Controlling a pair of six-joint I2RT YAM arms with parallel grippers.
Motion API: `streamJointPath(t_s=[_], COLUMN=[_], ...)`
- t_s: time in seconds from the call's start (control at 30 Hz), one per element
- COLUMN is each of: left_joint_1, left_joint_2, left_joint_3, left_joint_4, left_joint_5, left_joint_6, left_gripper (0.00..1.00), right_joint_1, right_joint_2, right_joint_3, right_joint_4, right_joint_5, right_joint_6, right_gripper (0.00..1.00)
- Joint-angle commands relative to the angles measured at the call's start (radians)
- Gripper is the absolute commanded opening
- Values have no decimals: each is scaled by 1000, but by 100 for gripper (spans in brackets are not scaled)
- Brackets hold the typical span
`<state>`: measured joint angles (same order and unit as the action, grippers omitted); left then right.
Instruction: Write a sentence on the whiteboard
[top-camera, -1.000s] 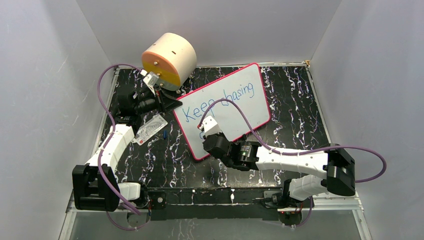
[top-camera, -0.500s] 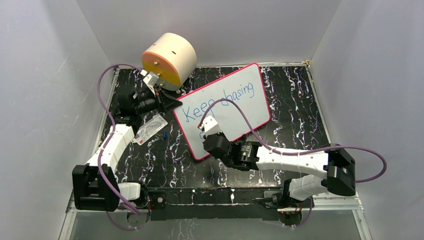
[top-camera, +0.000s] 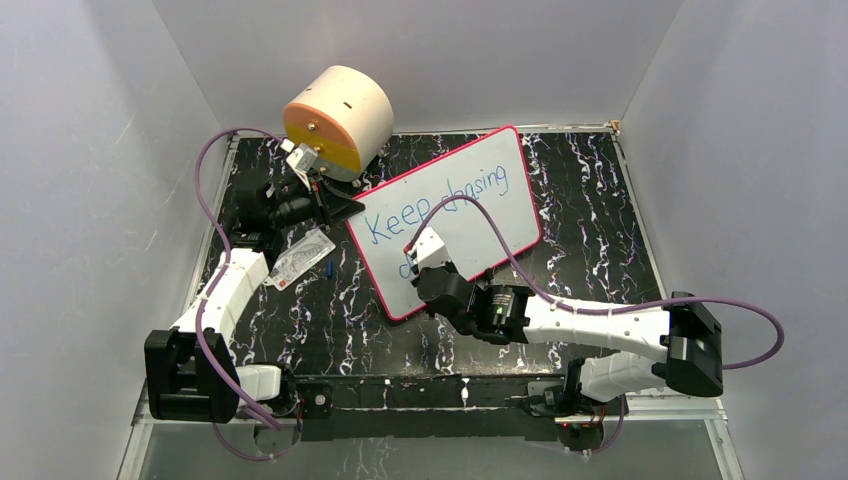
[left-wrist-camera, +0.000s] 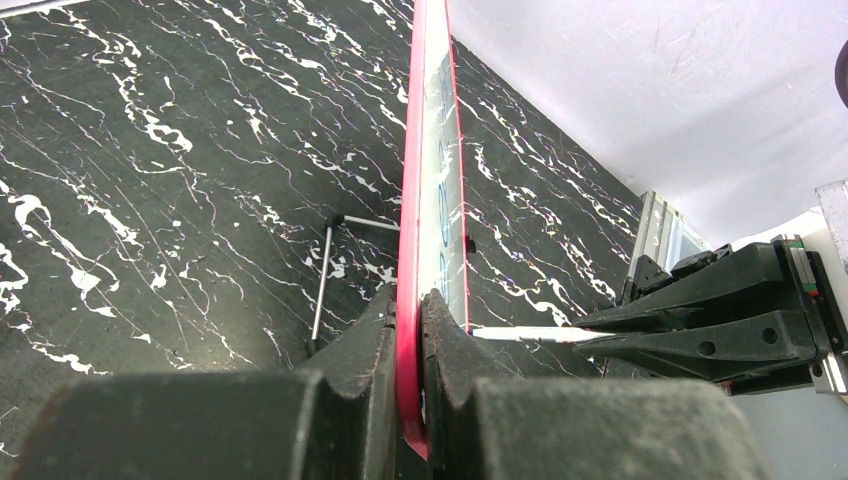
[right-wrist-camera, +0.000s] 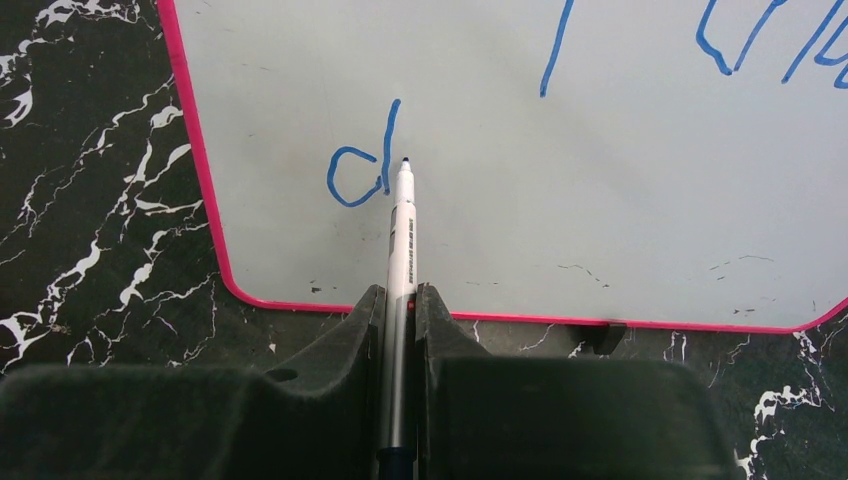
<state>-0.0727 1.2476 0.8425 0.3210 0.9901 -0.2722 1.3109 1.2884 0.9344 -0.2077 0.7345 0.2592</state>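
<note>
On black white-veined tabletop (top-camera: 600, 240): pink-edged whiteboard (top-camera: 510, 215); pale grey walls (top-camera: 450, 60) around.

Your left arm (top-camera: 228, 285) reaches far forward along the left side, and your left gripper (left-wrist-camera: 410, 300) is clamped on the board's (left-wrist-camera: 441, 180) edge. Your right arm (top-camera: 590, 322) lies low, stretched leftward, with your right gripper (right-wrist-camera: 400, 295) pinching a pen (right-wrist-camera: 402, 225).

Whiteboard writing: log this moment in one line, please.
left gripper: shut on whiteboard edge | right gripper: shut on marker, tip beside "d" | sentence: "Keep chasing", then "d"
</note>
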Motion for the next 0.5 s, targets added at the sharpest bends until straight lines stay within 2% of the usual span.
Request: streamJointPath(t_s=[0.0, 0.47], left_joint_1=[-29, -29], left_joint_2=[26, 24], left_joint_3=[-13, -14], left_joint_4=[-71, -71], left_joint_5=[-16, -12], left_joint_6=[103, 103], left_gripper=[0, 0], right_joint_1=[1, -12], right_joint_2=[-14, 26], right_joint_3=[6, 15], right_joint_4=[79, 91], right_joint_5=[34, 40], right_joint_6=[-14, -18], right_gripper=[0, 0])
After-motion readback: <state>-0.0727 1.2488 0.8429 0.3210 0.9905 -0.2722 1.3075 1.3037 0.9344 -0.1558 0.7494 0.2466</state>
